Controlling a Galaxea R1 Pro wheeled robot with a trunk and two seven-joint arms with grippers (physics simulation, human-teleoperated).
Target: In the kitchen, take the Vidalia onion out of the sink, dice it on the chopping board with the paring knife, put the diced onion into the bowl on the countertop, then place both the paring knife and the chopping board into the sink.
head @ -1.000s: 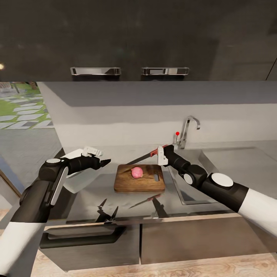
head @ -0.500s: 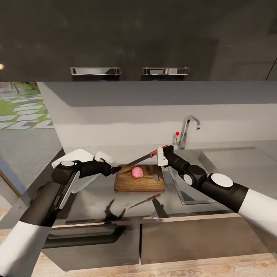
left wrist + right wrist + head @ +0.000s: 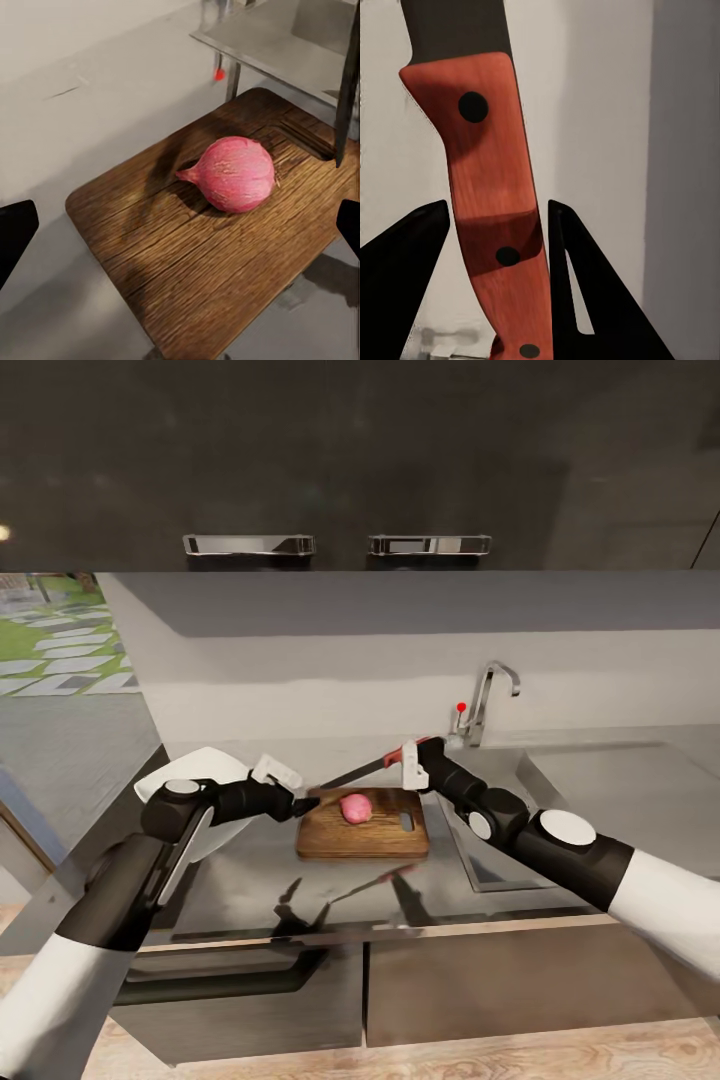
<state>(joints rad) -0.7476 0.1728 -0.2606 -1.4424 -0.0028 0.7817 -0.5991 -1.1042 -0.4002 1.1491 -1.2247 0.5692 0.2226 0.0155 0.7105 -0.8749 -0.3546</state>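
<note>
**A:** Starting at the far left of the head view, what was there?

**B:** The shallow glossy white bowl sat on the smooth grey countertop, partly hidden behind the black left arm. The left gripper reached toward the left edge of the rectangular brown wooden chopping board. In the left wrist view its two dark fingertips stood spread wide apart, with nothing between them, and the board lay ahead of them.

**A:** And the onion?

**B:** The pinkish-red round onion rested on the board, near its middle; in the left wrist view it lay on its side, its pointed tip aimed at about nine o'clock. The slot-shaped handle hole was at three o'clock from the onion in the head view.

**A:** Where was the knife?

**B:** The slim paring knife with dark blade and orange-red handle was held in the air over the board's far edge, its blade slanting toward eight o'clock from the handle, the tip close to the left gripper. The right gripper pinched the handle; in the right wrist view both black fingers pressed against the riveted handle.

**A:** Farther right?

**B:** The matte grey metal sink lay just beside the board's right end, with the curved chrome tap and its red knob at the back.
</note>
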